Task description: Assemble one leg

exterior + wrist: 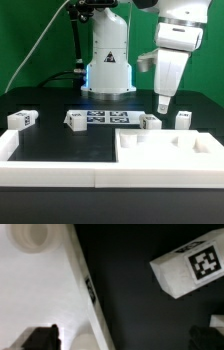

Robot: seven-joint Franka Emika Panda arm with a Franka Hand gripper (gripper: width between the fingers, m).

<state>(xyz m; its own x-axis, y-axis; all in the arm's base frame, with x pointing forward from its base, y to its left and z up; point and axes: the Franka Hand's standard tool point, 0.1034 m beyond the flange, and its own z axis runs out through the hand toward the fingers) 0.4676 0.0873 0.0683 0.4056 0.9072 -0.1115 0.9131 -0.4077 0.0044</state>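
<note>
Several small white legs with black-and-white tags lie on the black table in the exterior view: one at the far left [22, 119], one by the marker board [76, 120], and two at the right [150, 121] [183, 119]. My gripper [163, 105] hangs above the table between the two right legs, fingers pointing down. In the wrist view one leg [192, 268] lies ahead of the gripper [122, 341], outside the jaws. The dark fingertips [40, 339] are wide apart with nothing between them. The big white panel [40, 286] lies under one finger.
The large white square panel with raised rim [170, 150] lies at the front right. A white wall [50, 172] runs along the front. The marker board [105, 118] lies in front of the robot base [108, 65]. A round hole [33, 235] shows in the panel.
</note>
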